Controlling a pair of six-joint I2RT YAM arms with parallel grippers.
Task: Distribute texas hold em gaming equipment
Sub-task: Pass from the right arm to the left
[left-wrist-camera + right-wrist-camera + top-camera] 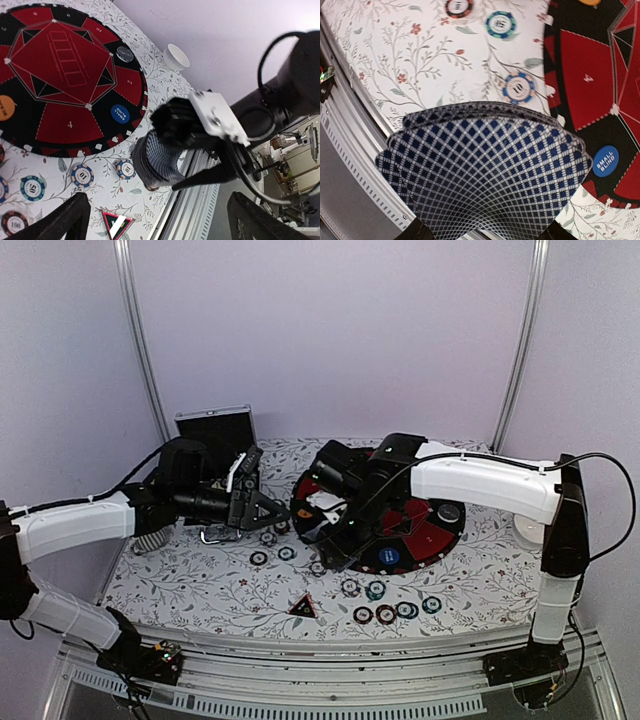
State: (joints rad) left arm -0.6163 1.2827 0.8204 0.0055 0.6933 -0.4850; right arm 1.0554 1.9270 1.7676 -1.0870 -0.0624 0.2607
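Observation:
My right gripper (485, 235) is shut on a stack of blue-checked playing cards (485, 175), squeezed edge to edge so they bow upward. It hangs over the mat's near-left rim (335, 540), above the flowered cloth. In the left wrist view the bent cards (157, 160) show in its black fingers. My left gripper (265, 510) is open and empty, just left of the mat; its fingers (70, 220) hang well above the flowered cloth. Striped chips (375, 590) lie scattered along the front, and a red-black triangle (302, 607) rests near the edge. Blue (388, 557), black (449, 512) and orange (5, 107) buttons sit on the mat.
The large round red-and-black mat (425, 535) covers the table's middle right. A silver-edged black case (215, 425) stands open at the back left. A white cup (525, 530) sits at the right edge. The metal table rail (350, 145) runs close under the cards.

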